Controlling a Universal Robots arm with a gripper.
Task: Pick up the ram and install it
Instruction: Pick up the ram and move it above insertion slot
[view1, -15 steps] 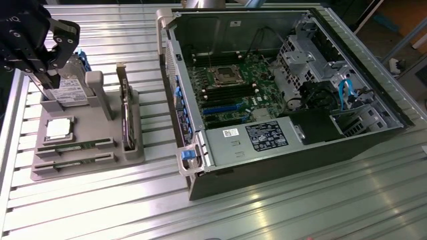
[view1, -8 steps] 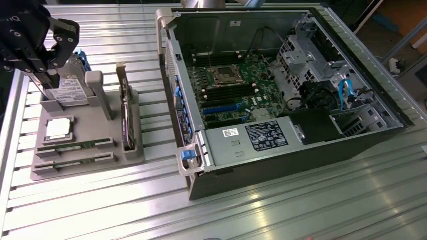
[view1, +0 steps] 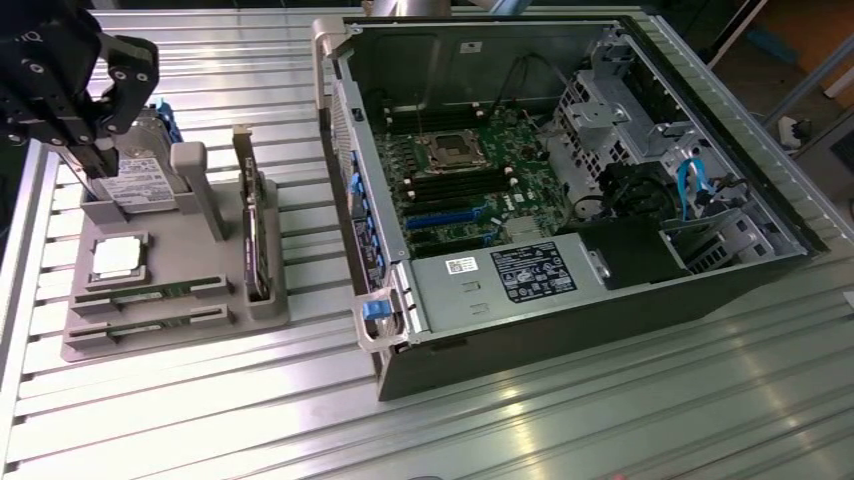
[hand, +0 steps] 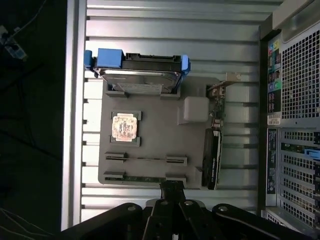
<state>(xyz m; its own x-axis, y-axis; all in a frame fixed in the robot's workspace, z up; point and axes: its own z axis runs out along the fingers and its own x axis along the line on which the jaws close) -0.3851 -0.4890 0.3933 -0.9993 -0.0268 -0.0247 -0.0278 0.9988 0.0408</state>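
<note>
At the exterior view's upper left, the gripper (view1: 96, 170), closed on nothing, appears in front of the hard drive (view1: 134, 188). The ram (view1: 150, 293) lies slotted lower left in the grey holder (view1: 174, 340), well apart from it. The processor chip (view1: 118, 255) sits between them, and the expansion card (view1: 254, 235) stands alongside.

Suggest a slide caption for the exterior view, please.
Shut gripper above the gray parts holder, ram in its slot, beside the open computer case.

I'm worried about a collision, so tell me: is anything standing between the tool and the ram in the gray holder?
Nothing visible does. The shut tool hangs above the gray holder, and the ram lies in its slot with its upper edge uncovered. The hard drive and expansion card stand apart from it.
</note>
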